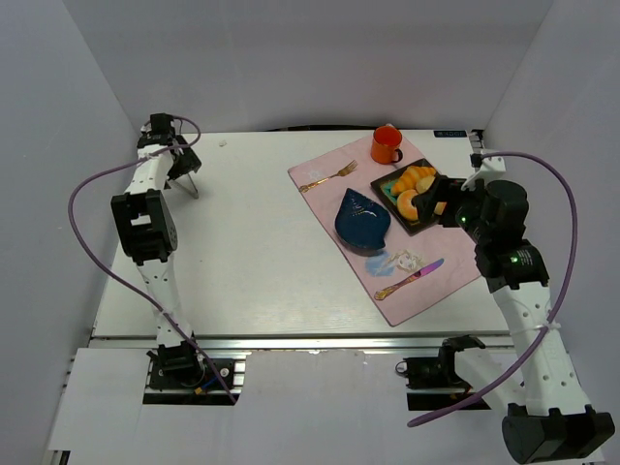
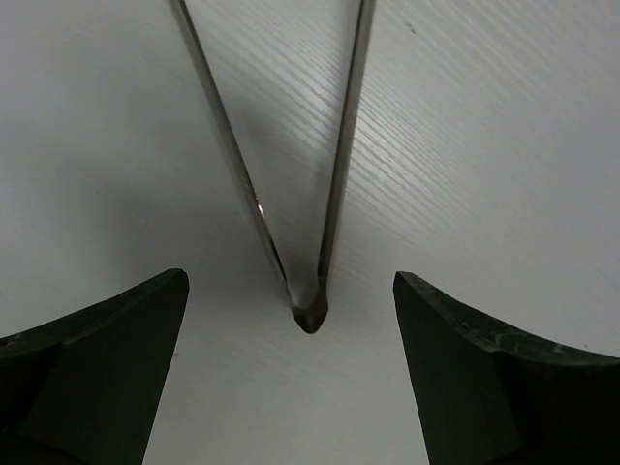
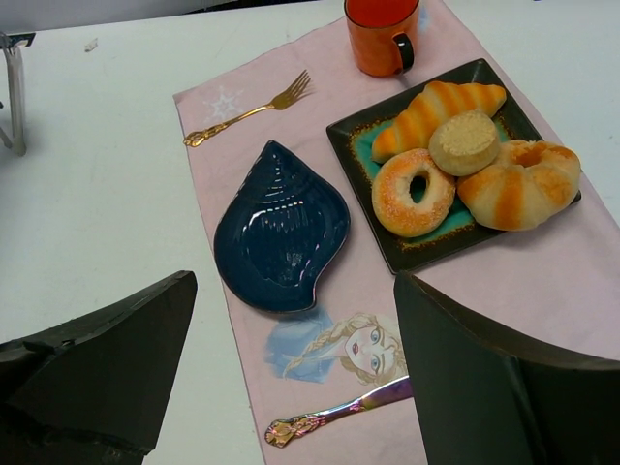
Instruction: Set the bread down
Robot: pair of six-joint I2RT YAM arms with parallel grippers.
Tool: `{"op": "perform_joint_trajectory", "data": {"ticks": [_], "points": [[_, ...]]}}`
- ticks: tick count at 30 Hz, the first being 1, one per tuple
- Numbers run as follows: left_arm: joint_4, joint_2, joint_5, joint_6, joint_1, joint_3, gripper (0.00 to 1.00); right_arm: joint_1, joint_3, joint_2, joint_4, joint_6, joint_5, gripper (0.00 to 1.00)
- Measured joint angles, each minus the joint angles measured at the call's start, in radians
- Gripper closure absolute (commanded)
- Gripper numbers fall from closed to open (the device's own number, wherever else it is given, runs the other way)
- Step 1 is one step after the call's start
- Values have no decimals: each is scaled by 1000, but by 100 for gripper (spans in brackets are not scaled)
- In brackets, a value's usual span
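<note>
Right gripper [image 3: 295, 310]: jaws wide, nothing between them, poised high by the bread tray. The dark blue shell-shaped glazed plate [image 3: 281, 228] is bare, and it is the likely drop spot since it lies between the fork and knife on the pink cloth placemat [image 3: 542, 281] as the eating place. Target is the bread [image 3: 465, 142], a small round golden-tan bun with no hole. It is right of the shell plate on the black square tray with a teal centre [image 3: 426, 260]. It sits on top of the pile, propped between the sugared ring-shaped bagel [image 3: 412, 192] and two striped orange croissants [image 3: 436, 111], so its dome is clear for a grasp from above. The bun is not yet gripped, so the pick is the step in hand. Judgement: the jaws must come down and close across the bun without nudging the bagel that touches it. Orange ceramic mug [image 3: 383, 34] stands beyond the tray, gold fork [image 3: 250, 111] beyond the shell plate, and a gold-handled knife [image 3: 339, 412] on its near side. Left gripper [image 2: 291, 281] is far left of the shell plate over the white desk [image 1: 252, 252]. Its jaws are wide and straddle the joined end of thin metal tongs [image 2: 310, 312] without touching them. It appears parked out of the right arm's path.
</note>
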Motion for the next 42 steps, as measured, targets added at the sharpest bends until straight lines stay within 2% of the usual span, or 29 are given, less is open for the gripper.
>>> {"op": "perform_joint_trajectory", "data": {"ticks": [22,29,42], "points": [[72,20,-8,-21,23,-42,2,0,-59,34,38,21,-1,11],[100,80,-9,-27,41,-36,2,0,-59,34,39,22,-2,11],[137,195,-60,-105,53,114,2,0,-78,35,61,44,-4,11]]}}
